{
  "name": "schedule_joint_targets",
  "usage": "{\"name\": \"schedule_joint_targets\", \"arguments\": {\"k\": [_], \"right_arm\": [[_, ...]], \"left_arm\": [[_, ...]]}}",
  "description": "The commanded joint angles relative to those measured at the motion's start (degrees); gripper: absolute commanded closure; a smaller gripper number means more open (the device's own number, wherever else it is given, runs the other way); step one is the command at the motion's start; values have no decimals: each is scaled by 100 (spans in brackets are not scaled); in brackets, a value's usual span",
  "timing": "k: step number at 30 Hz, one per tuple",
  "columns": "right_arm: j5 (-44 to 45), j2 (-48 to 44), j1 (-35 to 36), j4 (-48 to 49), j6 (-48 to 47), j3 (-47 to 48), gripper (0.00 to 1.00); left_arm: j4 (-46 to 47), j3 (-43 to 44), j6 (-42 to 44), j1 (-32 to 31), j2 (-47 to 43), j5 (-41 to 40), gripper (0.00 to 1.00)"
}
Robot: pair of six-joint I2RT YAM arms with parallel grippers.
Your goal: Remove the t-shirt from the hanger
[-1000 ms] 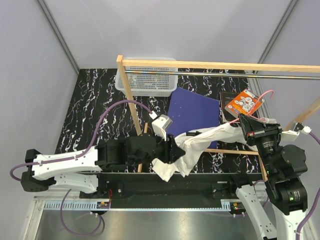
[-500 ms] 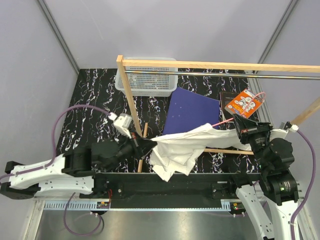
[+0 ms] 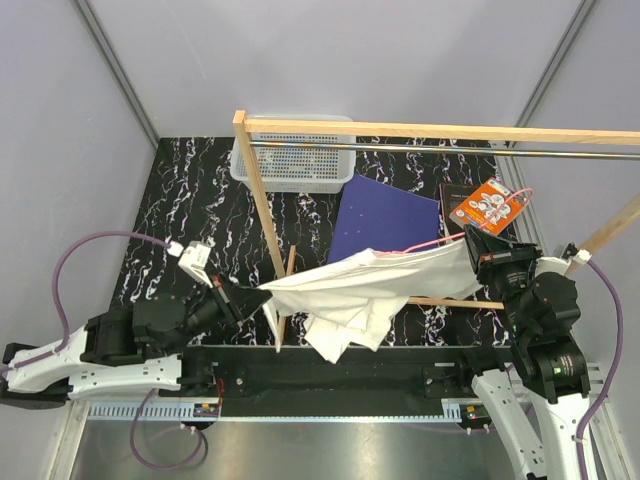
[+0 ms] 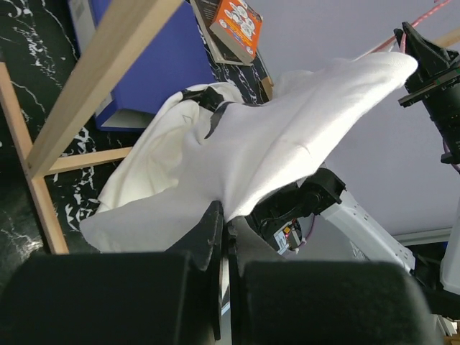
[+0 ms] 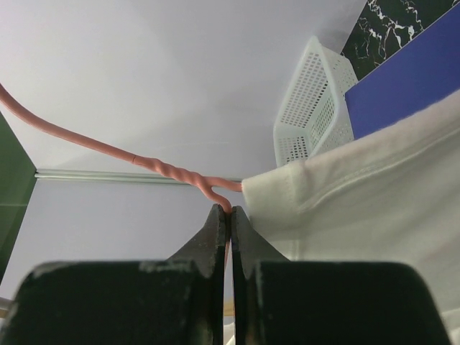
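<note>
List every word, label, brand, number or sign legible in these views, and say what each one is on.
No text can be read in any view.
Orange packet: white round pictures and some print, too small and blurred to read.
Dark tag on the t-shirt: no legible lettering.
</note>
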Motion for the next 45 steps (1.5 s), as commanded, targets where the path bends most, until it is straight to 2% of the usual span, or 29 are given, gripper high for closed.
{"name": "schedule_joint_targets", "arguments": {"k": [1, 6, 9, 14, 17, 25, 29, 32, 41, 45], "right_arm": [[257, 58, -13, 461, -161, 27, 100], [-94, 128, -13, 628, -258, -61, 100], [-734, 356, -13, 909, -294, -149, 100], [-2323, 997, -5, 1779, -206, -272, 100], [-2966, 1244, -13, 2096, -241, -185, 100], [-3680, 1166, -5, 2228, -74, -131, 100], [-3269, 771, -5, 2246, 22, -237, 100], [-2759, 472, -13, 2219, 110, -193, 100], [-2125, 304, -13, 1903, 84, -8, 100], [-1968, 287, -13, 1685, -170, 70, 100]], "left_arm": [[-584, 79, -97, -24, -438, -447, 100], [-778, 17, -150, -24, -563, -439, 100], [-769, 70, -80, -24, -352, -351, 100], [-672, 350, 96, -24, 465, -368, 100], [-331, 500, 376, -24, 948, -386, 100], [338, 764, 633, 2, 2126, -184, 100], [357, 922, 502, 81, 2575, -87, 100], [330, 695, 142, 143, 2637, -96, 100], [330, -790, -1063, 161, 1820, 115, 100], [225, -897, -1099, 169, 1408, 28, 100]]}}
